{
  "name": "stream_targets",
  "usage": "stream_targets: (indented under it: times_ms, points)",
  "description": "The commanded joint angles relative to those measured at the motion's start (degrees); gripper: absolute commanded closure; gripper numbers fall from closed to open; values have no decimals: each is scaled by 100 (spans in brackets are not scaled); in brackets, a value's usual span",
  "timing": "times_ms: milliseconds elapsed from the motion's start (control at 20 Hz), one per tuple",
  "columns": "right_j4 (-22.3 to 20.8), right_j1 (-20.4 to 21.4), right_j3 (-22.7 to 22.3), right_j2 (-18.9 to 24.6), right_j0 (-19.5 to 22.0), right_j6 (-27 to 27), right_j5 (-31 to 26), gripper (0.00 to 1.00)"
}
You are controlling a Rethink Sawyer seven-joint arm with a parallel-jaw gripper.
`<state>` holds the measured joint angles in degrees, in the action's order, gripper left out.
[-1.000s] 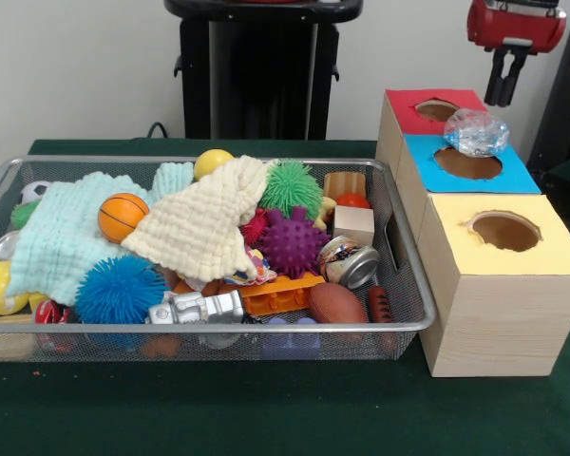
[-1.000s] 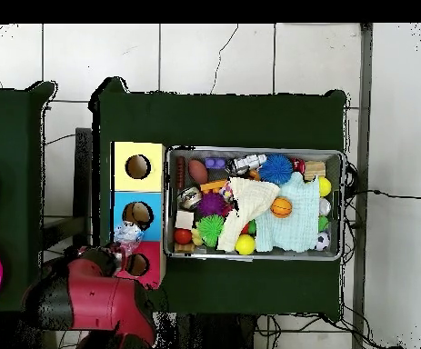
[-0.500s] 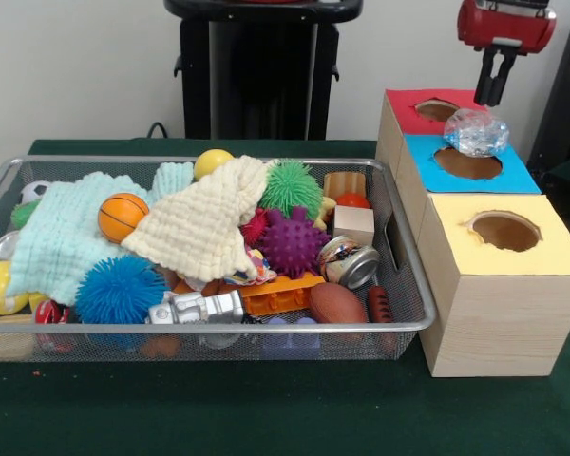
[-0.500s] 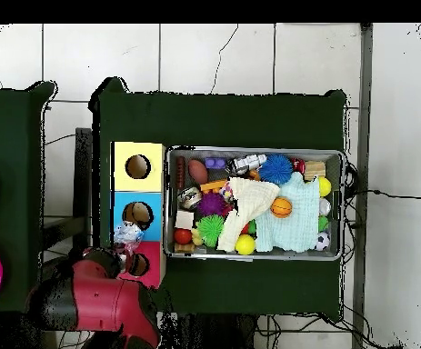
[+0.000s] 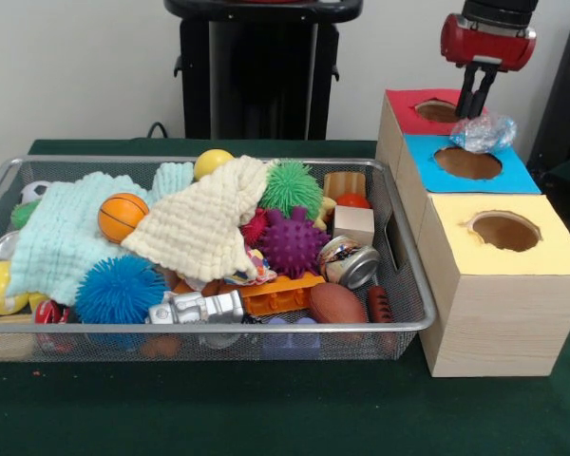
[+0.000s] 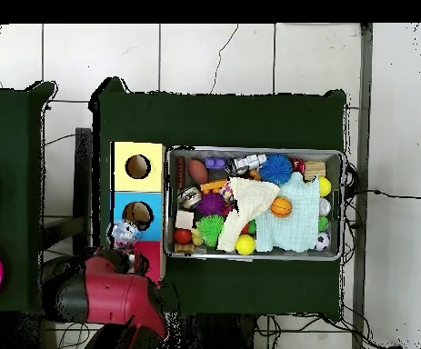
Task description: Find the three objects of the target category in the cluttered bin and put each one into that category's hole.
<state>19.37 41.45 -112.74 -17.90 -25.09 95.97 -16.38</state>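
The wire-mesh bin (image 5: 209,326) sits left of the boxes, full of balls, cloths and toys; it also shows in the overhead view (image 6: 255,150). The hole (image 5: 467,163) in the blue top lies between the red-topped and yellow-topped boxes and shows in the overhead view (image 6: 137,214) too. A crumpled wad of clear plastic (image 5: 483,133) rests on the blue top's far edge, beside the hole, not in it; overhead it lies (image 6: 123,234) next to the hole. My gripper (image 5: 473,106) hangs over the red box's hole, its tip just at the wad's far side.
The red-topped box (image 5: 408,106) and the yellow-topped box (image 5: 551,255) flank the blue one. The robot's black pedestal (image 5: 261,71) stands behind the bin. In the overhead view my red arm (image 6: 105,295) covers the red box's end.
My gripper has moved left and slightly lower, from just right of the red box's hole to over it. The plastic wad has shifted a little to the right on the blue top.
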Motion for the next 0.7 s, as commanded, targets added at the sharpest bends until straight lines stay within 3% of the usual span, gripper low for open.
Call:
stream_targets:
  times_ms: [50, 550, 700]
  points:
    - [82, -445, -249, 647, 334, 1186, 192, 100]
    - [-6, -223, -139, 615, 353, 1127, 160, 100]
    - [-104, -214, 146, 322, 203, 1102, 241, 100]
